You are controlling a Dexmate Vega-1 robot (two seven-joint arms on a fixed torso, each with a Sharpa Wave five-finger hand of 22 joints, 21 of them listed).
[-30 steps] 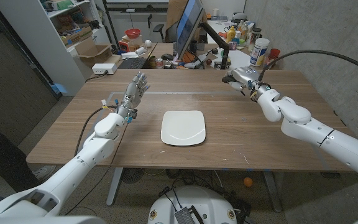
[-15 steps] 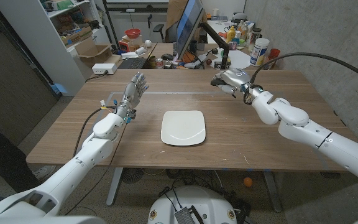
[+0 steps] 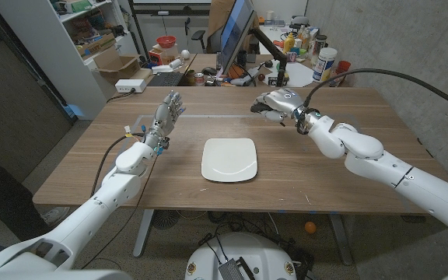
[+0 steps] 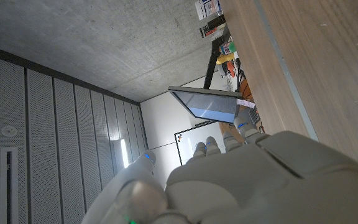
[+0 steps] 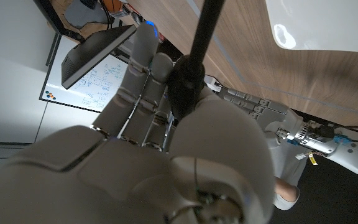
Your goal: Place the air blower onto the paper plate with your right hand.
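A white paper plate (image 3: 229, 159) lies in the middle of the wooden table (image 3: 325, 179). My right hand (image 3: 277, 101) hovers over the table behind and to the right of the plate, fingers curled around the air blower. The right wrist view shows the blower's black bulb (image 5: 185, 81) gripped in my right hand (image 5: 154, 155), its thin black nozzle sticking out past the fingers, with the plate (image 5: 328, 25) beyond. My left hand (image 3: 169, 111) stands upright left of the plate, fingers spread and holding nothing; its palm side shows across the bottom of the left wrist view.
A monitor (image 3: 236, 35), bottles (image 3: 325, 64) and desk clutter stand along and behind the table's far edge. A corner of grey tape (image 3: 137, 124) lies beside my left hand. Bare wood surrounds the plate.
My right hand has carried the air blower leftward from the far right of the table towards the plate. The left hand has not moved.
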